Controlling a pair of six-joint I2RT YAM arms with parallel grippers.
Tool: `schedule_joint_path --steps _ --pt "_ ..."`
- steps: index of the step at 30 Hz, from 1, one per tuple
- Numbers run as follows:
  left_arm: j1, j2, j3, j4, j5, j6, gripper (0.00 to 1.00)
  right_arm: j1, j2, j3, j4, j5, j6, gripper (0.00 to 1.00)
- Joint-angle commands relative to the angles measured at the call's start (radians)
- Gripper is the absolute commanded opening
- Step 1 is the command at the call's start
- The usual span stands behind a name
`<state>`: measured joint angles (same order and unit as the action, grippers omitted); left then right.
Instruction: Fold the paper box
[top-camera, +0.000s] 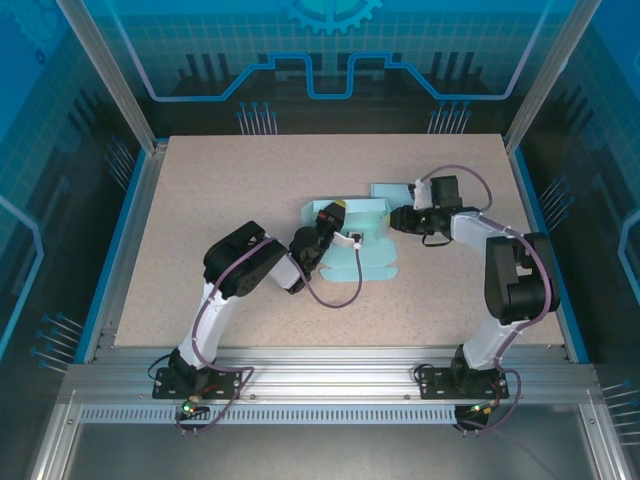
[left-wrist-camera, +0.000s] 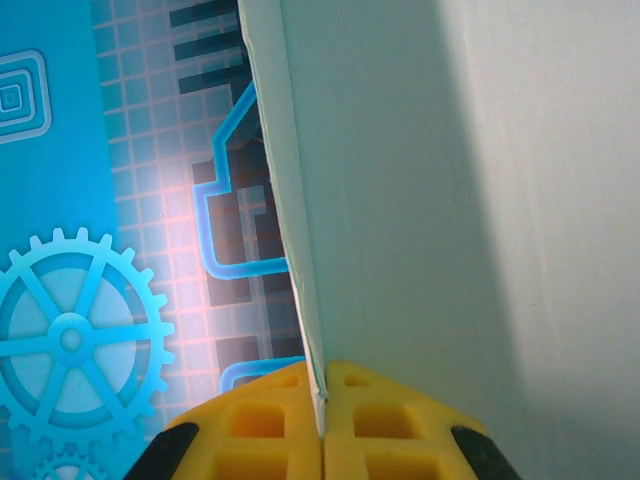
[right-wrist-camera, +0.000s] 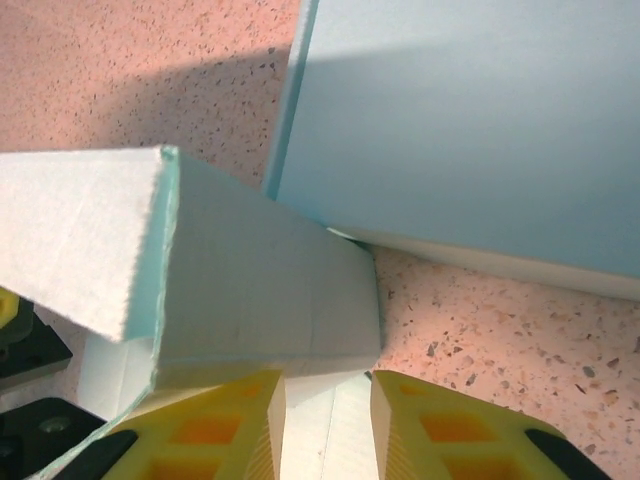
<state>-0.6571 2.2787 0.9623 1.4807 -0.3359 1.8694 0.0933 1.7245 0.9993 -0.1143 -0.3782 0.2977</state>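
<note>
You're partway through. The paper box (top-camera: 352, 238) sits at the centre of the top view on the table (top-camera: 200, 190). At least one wall is raised, but much of the sheet lies flat toward the lower middle of the frame.

Your left gripper (left-wrist-camera: 323, 425) is pinched fully closed on the edge of an upright panel (left-wrist-camera: 450, 200), which runs from the bottom of the left wrist view up through its middle. Your right gripper (right-wrist-camera: 328, 420), at the bottom of the right wrist view, has its jaws partly apart with nothing clamped between them. A folded flap (right-wrist-camera: 260, 290) stands just above them, and a strip of pale paper shows in the gap.

By my reading, the other walls need raising and the ends need tucking in before this is a finished box.

Some things are hard to make out:
- In the top view your left arm covers part of the box's middle, so you can't count how many walls are up.
- The left wrist view is too close to tell which panel you're holding.
- I can't tell whether the right fingers touch the paper.
</note>
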Motion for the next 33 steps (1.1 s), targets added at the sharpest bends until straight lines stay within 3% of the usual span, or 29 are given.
schedule_joint_path --steps 1,10,16,33 --pt "0.006 0.049 0.003 -0.082 0.011 0.054 0.00 0.022 -0.025 -0.019 0.008 0.002 -0.022 0.31" --pt "0.004 0.050 0.000 -0.082 0.018 0.052 0.00 0.056 -0.013 -0.020 0.046 0.001 -0.030 0.41" --pt "0.004 0.054 -0.002 -0.082 0.023 0.048 0.00 0.069 0.005 -0.026 0.112 0.061 0.004 0.42" --pt "0.002 0.044 -0.007 -0.082 0.042 0.018 0.00 0.190 0.027 -0.058 0.235 0.415 0.038 0.39"
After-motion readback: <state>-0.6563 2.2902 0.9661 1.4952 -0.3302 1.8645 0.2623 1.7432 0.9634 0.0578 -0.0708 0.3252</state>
